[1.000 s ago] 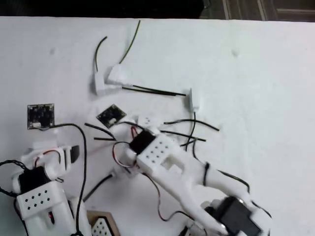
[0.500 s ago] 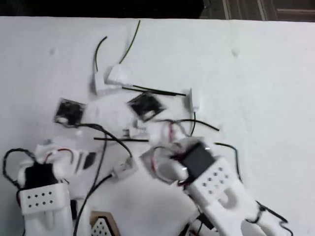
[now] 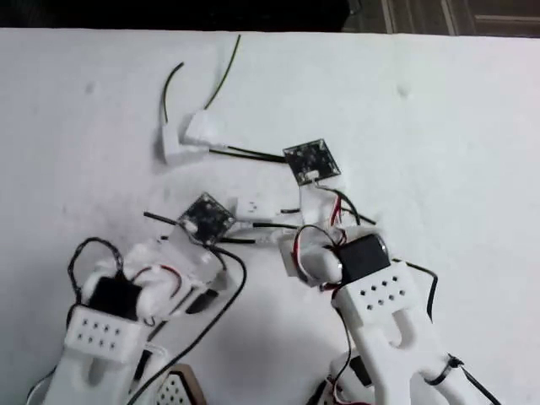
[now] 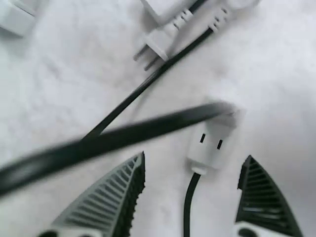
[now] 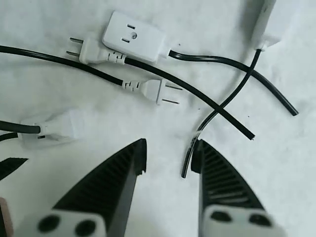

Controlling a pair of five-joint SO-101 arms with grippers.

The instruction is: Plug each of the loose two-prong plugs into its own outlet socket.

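The left claw (image 4: pixel 193 159) is spread wide and empty, low over the table (image 3: pixel 439 110). Its ribbed fingers (image 4: pixel 116 197) stand on either side of a white cord socket (image 4: pixel 212 143) whose 2 slots face up. That straddle looks like a line-up to grip the socket body and steady it as the receiving half. A loose plug (image 4: pixel 157 43) lies near it, past a thin black cord (image 4: pixel 148 88).

The right claw (image 5: pixel 170 143) is also spread, though less widely, and pinches nothing. It hangs over bare table with a cut cord end (image 5: pixel 187 158) just beside 1 finger. Ahead of it lie 2 plugs. The far plug (image 5: pixel 94 52) sits just beside a block socket (image 5: pixel 133 32) with its prongs pointing away from it. The near plug (image 5: pixel 150 89) points the opposite way. Neither is seated, so a plug probably needs turning before it can go in.

From above, the left arm (image 3: pixel 110 312) sits at 7 o'clock and the right arm (image 3: pixel 371 287) at 5 o'clock. Both lean toward the centre, where the block socket (image 3: pixel 253 207) lies. More white socket blocks (image 3: pixel 190 135) rest at 10 o'clock, well apart from both claws.

No brand, label or other writing is readable on any plug or socket.
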